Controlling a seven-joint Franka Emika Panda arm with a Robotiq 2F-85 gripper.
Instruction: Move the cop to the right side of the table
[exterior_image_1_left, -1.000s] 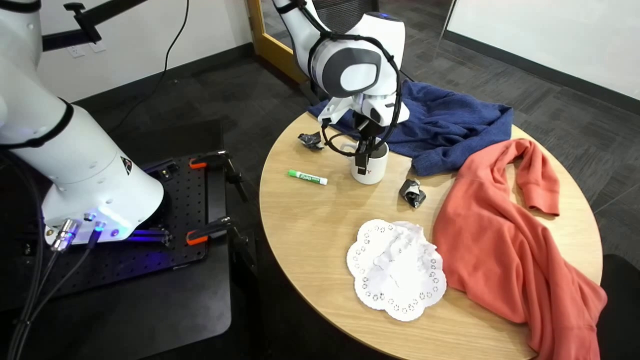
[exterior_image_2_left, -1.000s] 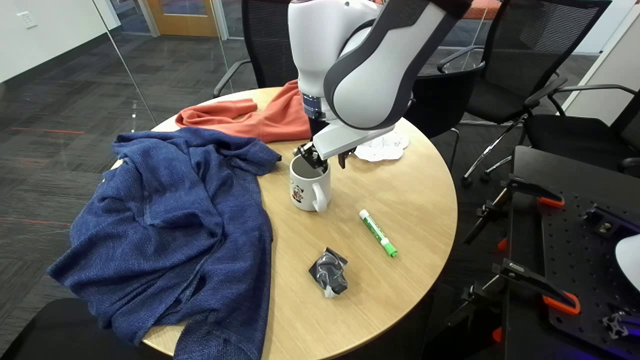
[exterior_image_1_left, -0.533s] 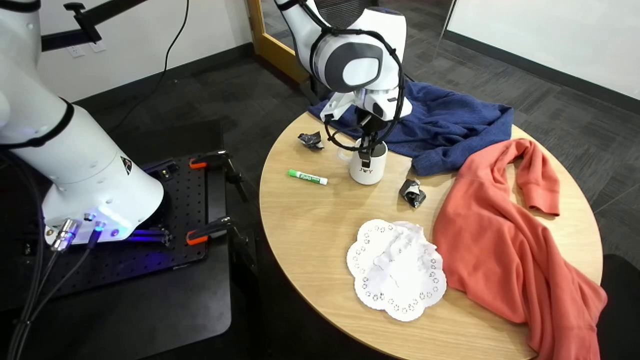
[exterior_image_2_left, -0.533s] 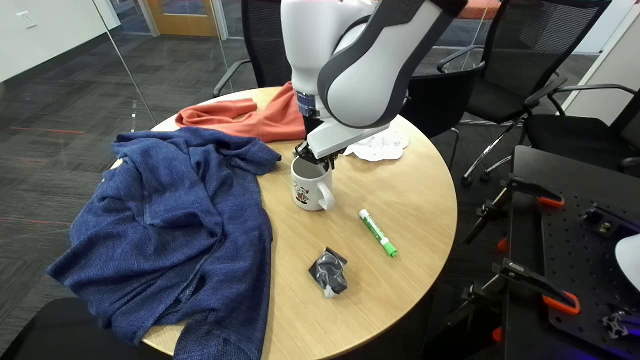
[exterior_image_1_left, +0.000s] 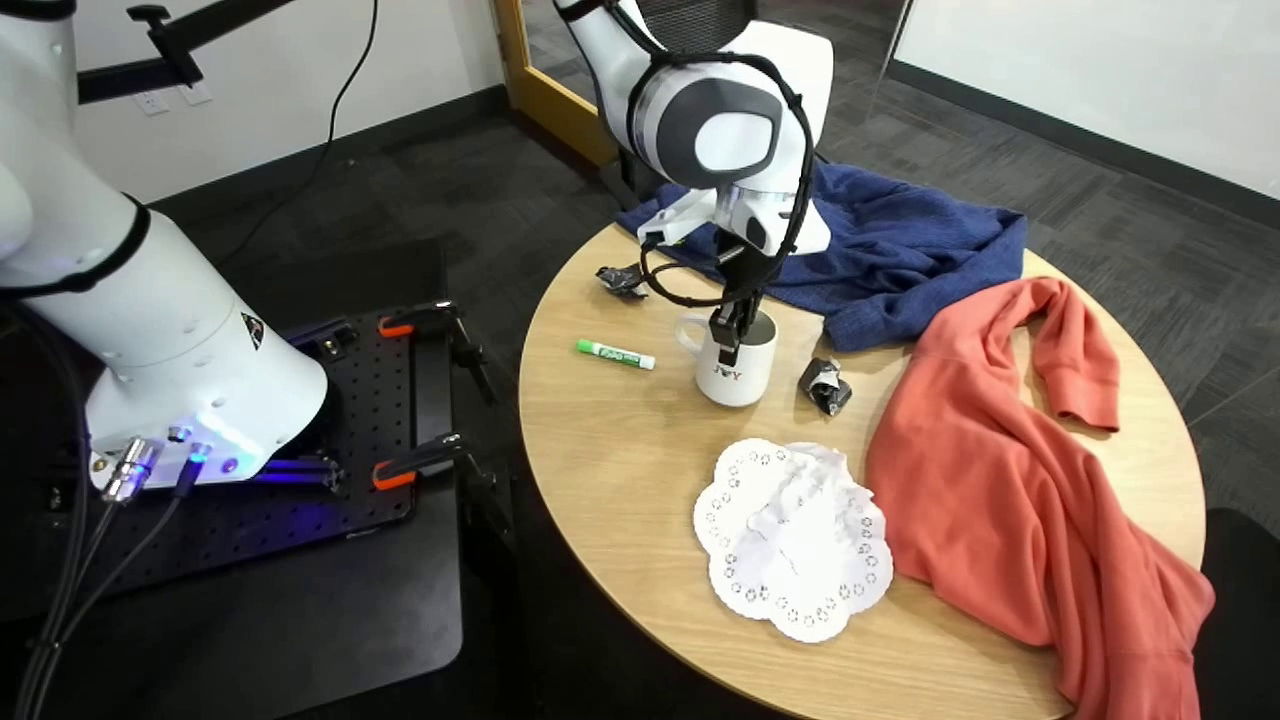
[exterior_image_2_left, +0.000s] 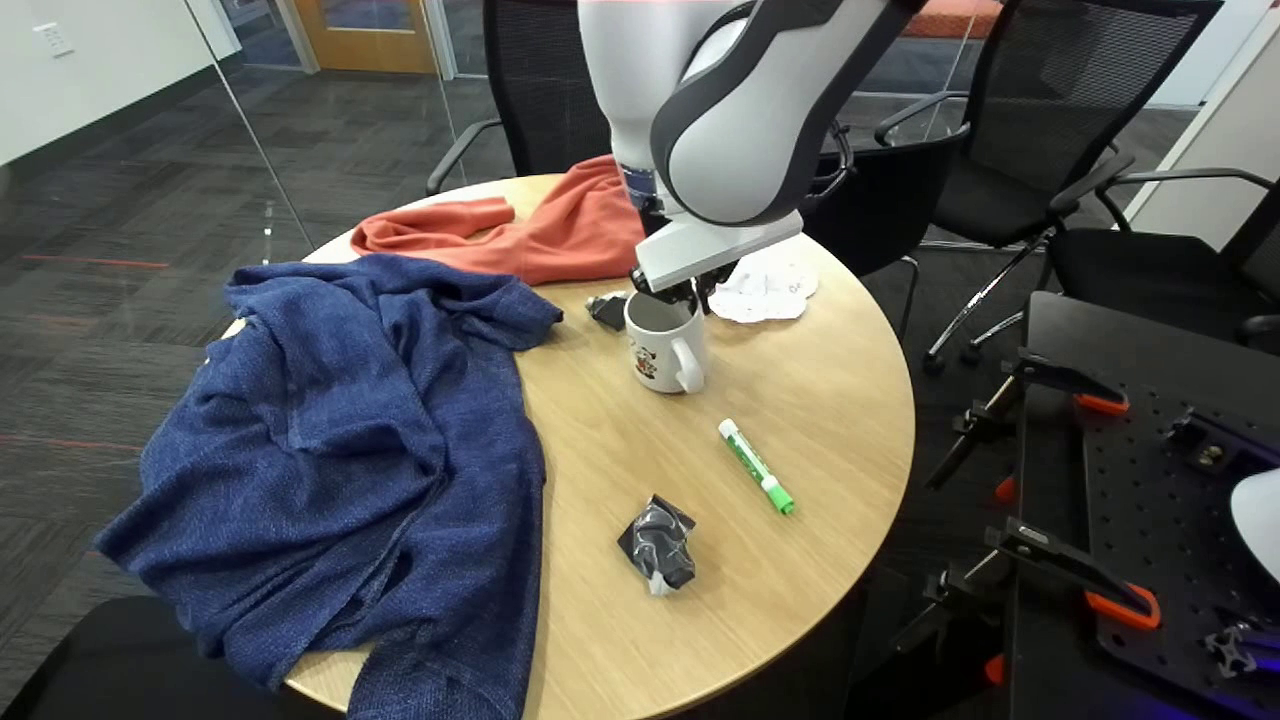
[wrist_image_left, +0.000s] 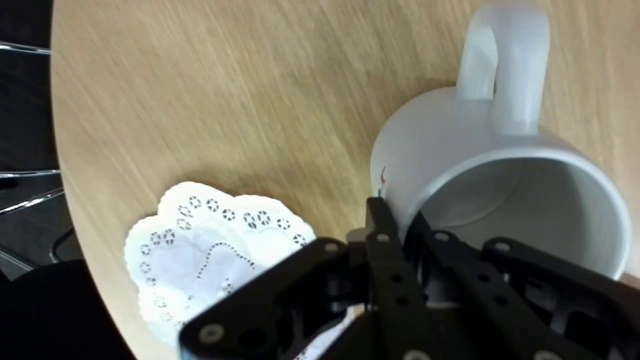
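Observation:
The cop, a white mug (exterior_image_1_left: 735, 382) with a side handle and a small print, is close to upright, perhaps slightly tilted, at the round light wood table (exterior_image_1_left: 620, 480). It also shows in an exterior view (exterior_image_2_left: 665, 350) and in the wrist view (wrist_image_left: 435, 125). My gripper (wrist_image_left: 398, 215) is shut on the mug's wall at the rim, one finger outside and one inside. The gripper also shows from above the mug in both exterior views (exterior_image_1_left: 733, 335) (exterior_image_2_left: 690, 297). I cannot tell whether the mug's base touches the table.
A white lace doily (exterior_image_1_left: 790, 540) lies near the mug. A green marker (exterior_image_1_left: 615, 354) and two crumpled black wrappers (exterior_image_1_left: 825, 386) (exterior_image_2_left: 656, 543) lie around it. A navy cloth (exterior_image_2_left: 350, 430) and an orange sweatshirt (exterior_image_1_left: 1000, 450) cover parts of the table.
The mug and gripper have moved together across the table toward the doily, mostly in the last half second. A black wrapper once hidden behind the mug now shows. The other objects have not moved.

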